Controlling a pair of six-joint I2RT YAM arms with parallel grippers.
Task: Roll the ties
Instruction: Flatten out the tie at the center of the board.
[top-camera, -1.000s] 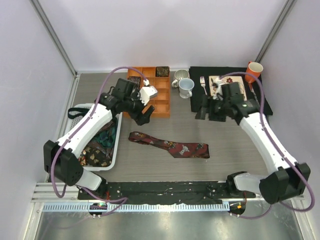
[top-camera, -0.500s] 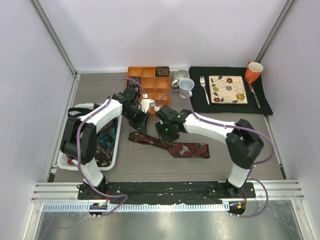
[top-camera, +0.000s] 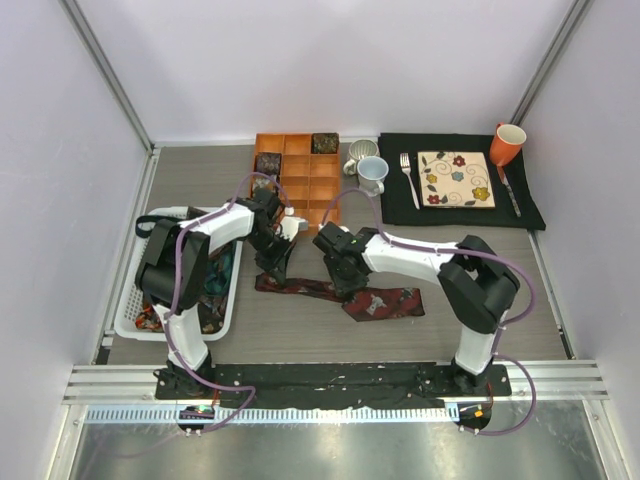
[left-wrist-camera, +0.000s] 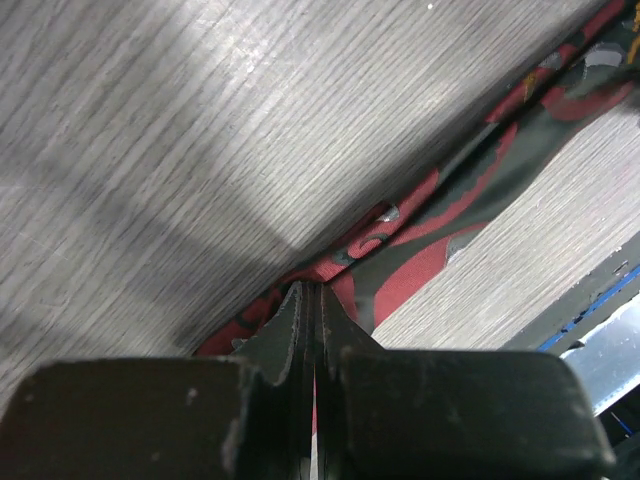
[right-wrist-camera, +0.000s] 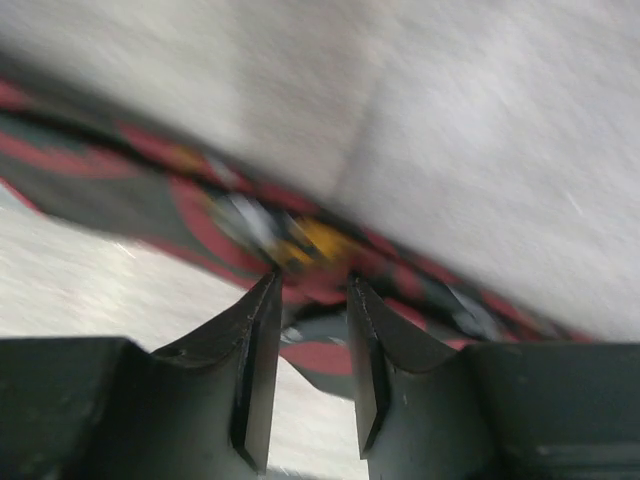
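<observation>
A maroon patterned tie (top-camera: 385, 300) lies flat across the middle of the table, narrow end to the left. My left gripper (top-camera: 274, 272) is down on that narrow end. In the left wrist view its tips (left-wrist-camera: 313, 290) are pressed together on the tie (left-wrist-camera: 440, 210), with a red sliver of cloth between them. My right gripper (top-camera: 345, 285) is down at the tie's middle. In the blurred right wrist view its fingers (right-wrist-camera: 312, 280) stand a little apart, astride the tie (right-wrist-camera: 150, 190). Two rolled ties (top-camera: 268, 162) (top-camera: 324, 143) sit in an orange tray.
The orange compartment tray (top-camera: 300, 185) stands behind the arms. A white basket (top-camera: 228, 300) at the left holds several loose ties. Two mugs (top-camera: 372, 175) stand beside the tray. A black placemat (top-camera: 400, 200) at the back right carries a plate, a fork and an orange mug (top-camera: 508, 142).
The right arm swung from the placemat to the tie's middle and its jaws narrowed. The left gripper came down from the tray onto the narrow end and shut.
</observation>
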